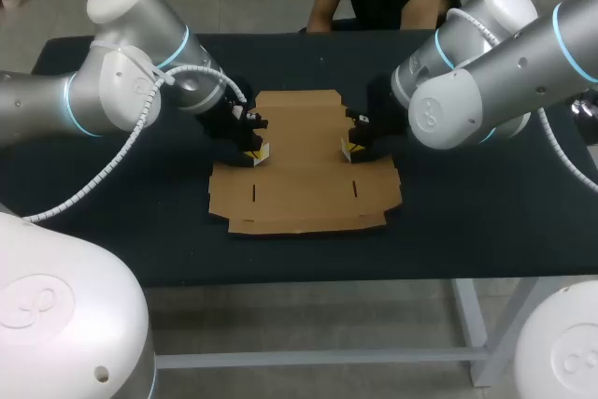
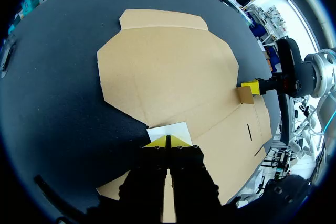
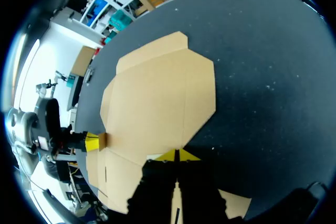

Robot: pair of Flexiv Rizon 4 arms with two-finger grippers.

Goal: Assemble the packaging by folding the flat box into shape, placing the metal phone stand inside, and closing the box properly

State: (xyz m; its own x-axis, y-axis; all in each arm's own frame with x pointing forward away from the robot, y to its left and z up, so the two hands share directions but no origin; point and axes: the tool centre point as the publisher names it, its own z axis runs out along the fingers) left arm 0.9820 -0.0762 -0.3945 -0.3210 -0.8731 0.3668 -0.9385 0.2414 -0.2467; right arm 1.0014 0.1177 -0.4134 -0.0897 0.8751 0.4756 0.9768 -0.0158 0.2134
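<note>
On worktop [image 1: 486, 221]: flat box [image 1: 304, 175]. Left pincer [image 1: 252, 152] clamped on left side flap [image 2: 169, 131]; right pincer [image 1: 355, 148] clamped on right side flap [image 1: 347, 151].

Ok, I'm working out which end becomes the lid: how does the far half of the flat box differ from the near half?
The far half is narrower, with cut-off corners; the near half is clearly wider. The near half has two short slits; the far half shows none. Both are plain brown cardboard, lie flat, and end in a narrow edge strip.
</note>
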